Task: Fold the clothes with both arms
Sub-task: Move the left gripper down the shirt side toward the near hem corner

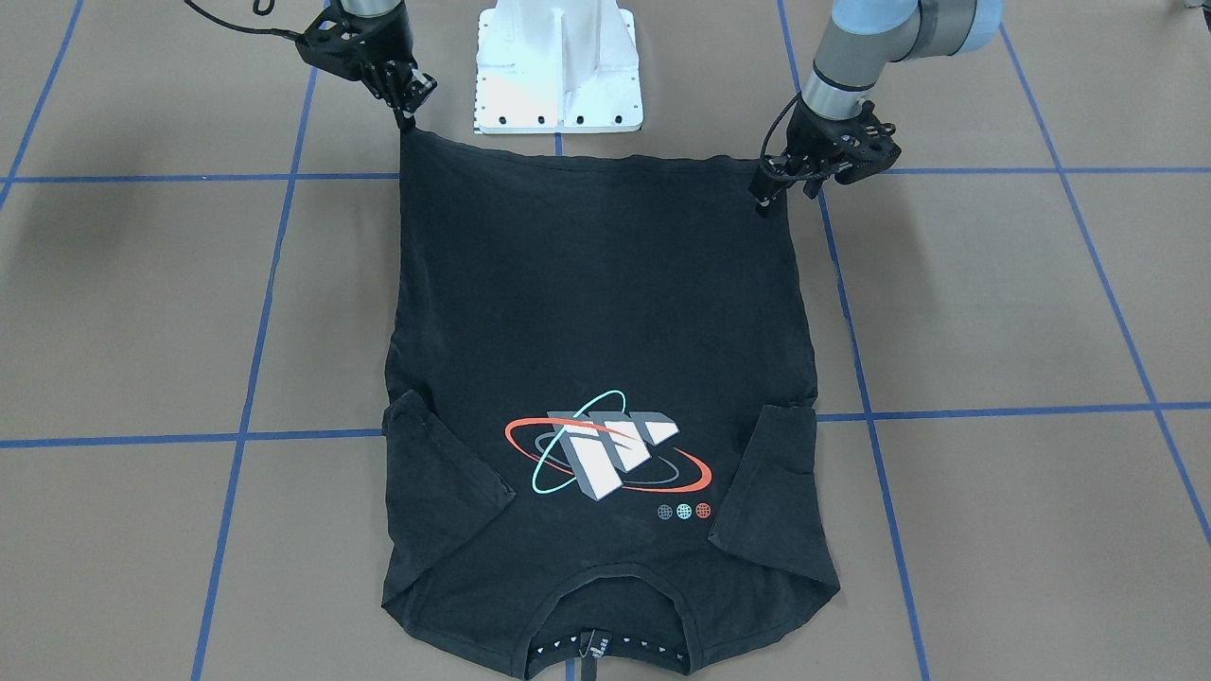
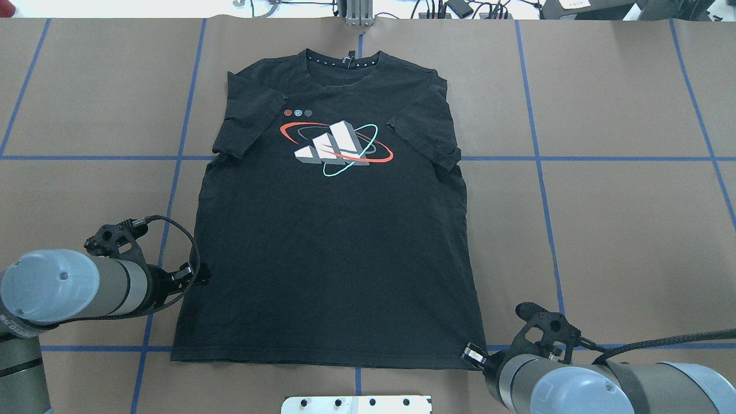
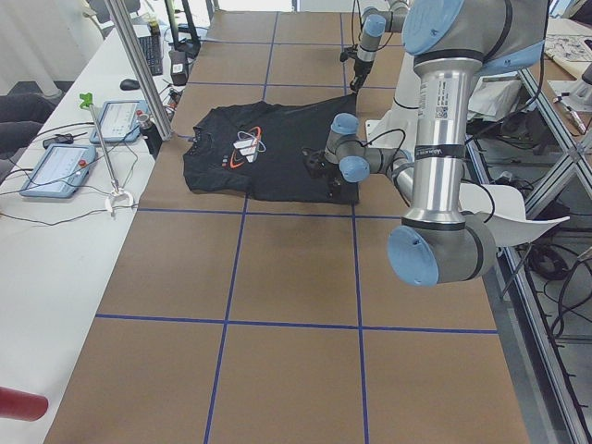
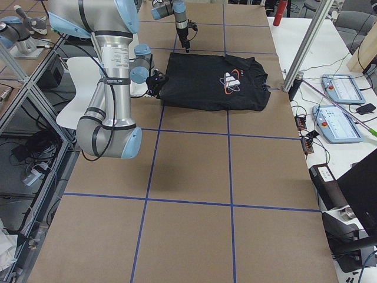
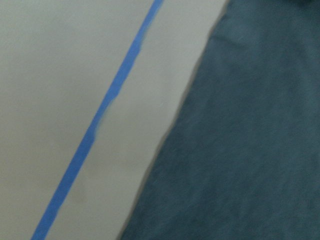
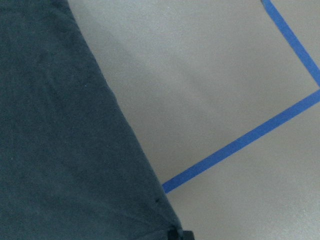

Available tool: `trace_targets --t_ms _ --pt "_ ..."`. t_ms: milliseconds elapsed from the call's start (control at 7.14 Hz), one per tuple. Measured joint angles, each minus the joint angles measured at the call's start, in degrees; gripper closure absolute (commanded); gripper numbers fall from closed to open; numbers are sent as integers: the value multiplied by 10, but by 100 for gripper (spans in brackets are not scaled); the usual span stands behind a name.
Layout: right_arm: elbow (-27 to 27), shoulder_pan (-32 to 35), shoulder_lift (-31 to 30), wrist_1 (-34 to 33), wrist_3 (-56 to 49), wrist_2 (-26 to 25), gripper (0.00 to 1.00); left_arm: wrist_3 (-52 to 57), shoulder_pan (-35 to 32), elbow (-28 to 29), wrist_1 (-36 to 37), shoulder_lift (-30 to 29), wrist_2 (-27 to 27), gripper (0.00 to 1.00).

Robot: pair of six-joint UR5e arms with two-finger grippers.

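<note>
The black T-shirt (image 1: 596, 312) lies flat and face up on the brown table, logo (image 1: 605, 454) showing, collar away from the robot, both sleeves folded inward. It also shows in the overhead view (image 2: 333, 247). My right gripper (image 1: 408, 117) is low at the hem corner and looks shut on it; it shows in the overhead view (image 2: 470, 352) too. My left gripper (image 1: 761, 203) has its fingers open at the shirt's side edge, a little up from the hem; it also shows in the overhead view (image 2: 198, 275). It pinches no cloth. Both wrist views show only the shirt's edge (image 5: 240, 150) (image 6: 60, 150) and the table.
The white bolted base plate (image 1: 558, 76) stands just behind the hem. Blue tape lines (image 2: 540, 158) grid the table. Benches with control pendants (image 3: 55, 166) (image 4: 341, 88) and a metal post (image 4: 306, 47) stand beyond the collar side.
</note>
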Motion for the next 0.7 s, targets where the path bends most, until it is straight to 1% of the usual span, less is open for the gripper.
trace_targets --t_ms 140,560,700 --pt "0 0 0 0 0 0 100 -11 9 -8 -1 12 -2 13" --pt "0 -1 0 0 0 0 100 -82 59 -43 -8 41 -2 14" --pt "0 -1 0 0 0 0 100 -110 76 -47 -23 56 10 15"
